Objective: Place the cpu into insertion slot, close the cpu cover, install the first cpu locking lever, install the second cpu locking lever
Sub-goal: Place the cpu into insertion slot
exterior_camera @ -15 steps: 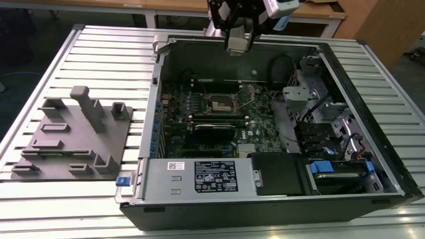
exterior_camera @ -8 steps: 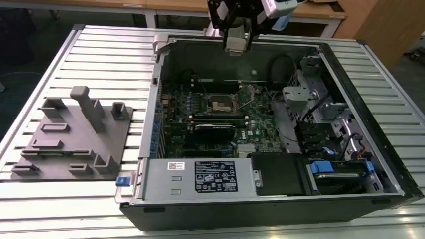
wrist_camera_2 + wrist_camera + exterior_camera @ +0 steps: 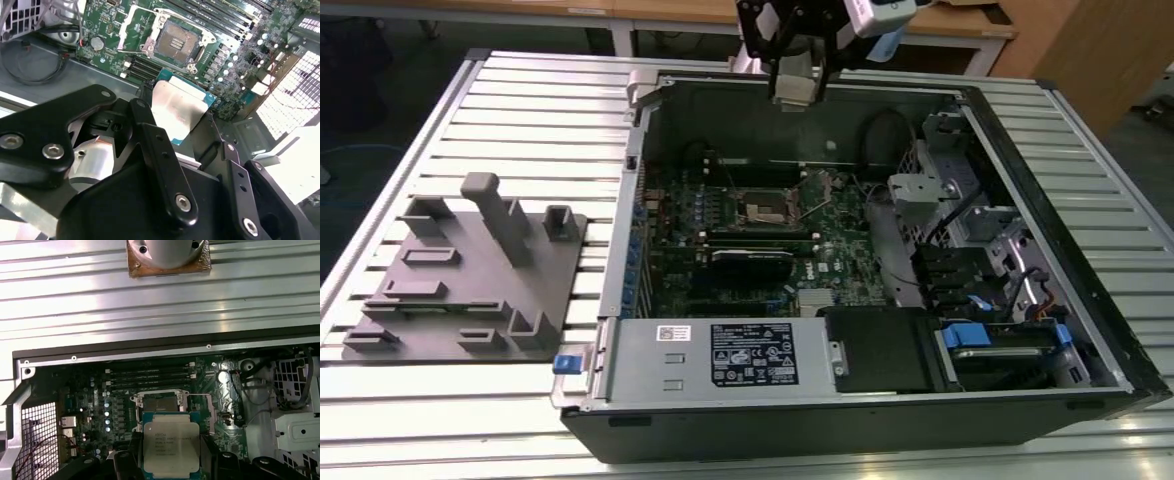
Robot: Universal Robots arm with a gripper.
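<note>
Slatted metal bench (image 3: 520, 110) filled the room's middle, with an opened computer case (image 3: 1067, 190) lying on its side upon it. From where I stood, the cpu (image 3: 171, 445) was up in the air, clamped by its edges between the two dark fingers of the pincer (image 3: 171, 463), silvery top showing in the first wrist view. In the second wrist view the chip (image 3: 180, 107) sat between those same fingers, tilted, well apart from the board. In the exterior view the pincer (image 3: 797, 88) hung over the case's far wall, above the green circuit board (image 3: 847, 235) and not down inside.

Below it, the insertion slot (image 3: 176, 42) was bare, its dark centre and metal rim open to view; it showed too in the exterior view (image 3: 765, 207). Beside it the cpu cover (image 3: 126, 25) looked swung back off the socket, though I could not make out the two levers with any certainty.

Farther out, on the exterior view's left, a grey fixture block (image 3: 467, 280) rested on the bench, apart from the case.

As I judged it, the work was at its first step: chip picked up and carried, not yet seated. The cover and both locking levers were all undone
</note>
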